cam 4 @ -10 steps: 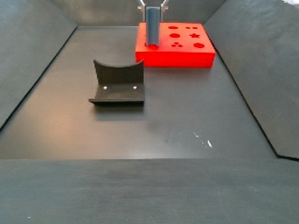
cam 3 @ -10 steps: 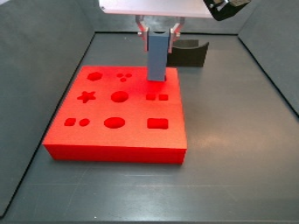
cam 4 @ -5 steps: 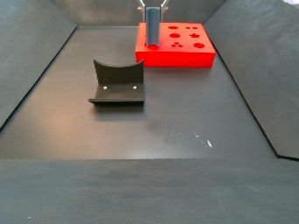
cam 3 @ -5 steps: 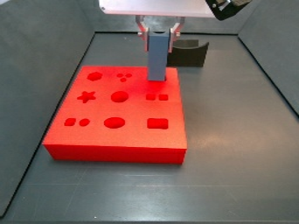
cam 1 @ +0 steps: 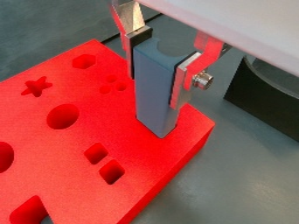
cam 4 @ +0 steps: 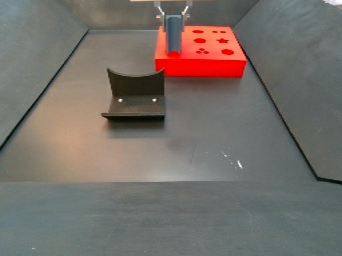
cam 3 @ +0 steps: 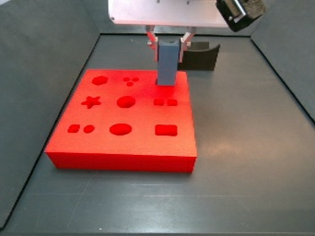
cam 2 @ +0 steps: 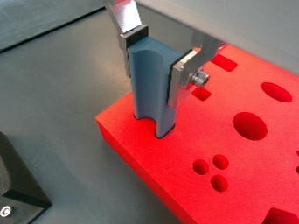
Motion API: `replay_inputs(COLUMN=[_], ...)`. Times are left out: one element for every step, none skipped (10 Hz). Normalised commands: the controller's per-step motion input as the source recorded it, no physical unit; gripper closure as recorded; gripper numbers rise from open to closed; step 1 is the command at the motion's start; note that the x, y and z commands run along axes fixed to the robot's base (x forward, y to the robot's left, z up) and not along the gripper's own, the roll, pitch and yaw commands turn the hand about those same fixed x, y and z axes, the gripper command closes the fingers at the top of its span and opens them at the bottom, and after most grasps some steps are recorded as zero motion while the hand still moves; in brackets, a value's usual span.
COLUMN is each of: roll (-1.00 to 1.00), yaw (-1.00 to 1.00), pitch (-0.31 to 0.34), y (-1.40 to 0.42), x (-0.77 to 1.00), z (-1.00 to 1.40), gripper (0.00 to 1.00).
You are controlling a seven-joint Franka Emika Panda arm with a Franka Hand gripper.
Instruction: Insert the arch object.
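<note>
The arch object (cam 3: 167, 63) is a slim blue-grey bar held upright between my fingers. It shows in both wrist views (cam 1: 158, 92) (cam 2: 149, 87) and in a side view (cam 4: 173, 36). My gripper (cam 3: 169, 38) (cam 1: 162, 59) (cam 2: 159, 61) (cam 4: 173, 14) is shut on its upper part. It stands in a slot near the back edge of the red board (cam 3: 123, 149) (cam 4: 201, 66) (cam 1: 152, 179) (cam 2: 163, 171). The bar meets the board's top near a corner. What lies under it is hidden.
The board has several cut-outs: a star (cam 3: 94, 101), rounds and squares. The dark fixture with a curved notch stands on the floor (cam 4: 134, 96), apart from the board, and shows behind it in a side view (cam 3: 202, 55). Grey walls close in the floor.
The gripper has come down a little with the arch object. The bar's visible length above the board has shortened slightly. Board and fixture have not moved.
</note>
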Motion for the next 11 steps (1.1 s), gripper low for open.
replay_inputs(roll=[0.03,0.21,0.30,0.30,0.28,0.21,0.20,0.19,0.15,0.00,0.00], yaw=[0.00,0.00,0.00,0.00,0.00,0.00,0.00,0.00,0.00,0.00,0.00], pitch=[0.000,0.000,-0.033,-0.056,-0.044,-0.053,-0.044,-0.044,-0.051,-0.057,-0.081], y=[0.00,0.00,0.00,0.00,0.00,-0.01,-0.03,-0.03,-0.06,-0.11,-0.10], x=[0.00,0.00,0.00,0.00,0.00,0.00,0.00,0.00,0.00,0.00,0.00], z=[-0.09,-0.37,-0.61,-0.72,-0.78,-0.91,-0.95,-0.97,-1.00,-1.00,-1.00], gripper=[1.00,1.00,1.00,1.00,1.00,1.00,1.00,1.00,1.00,1.00,1.00])
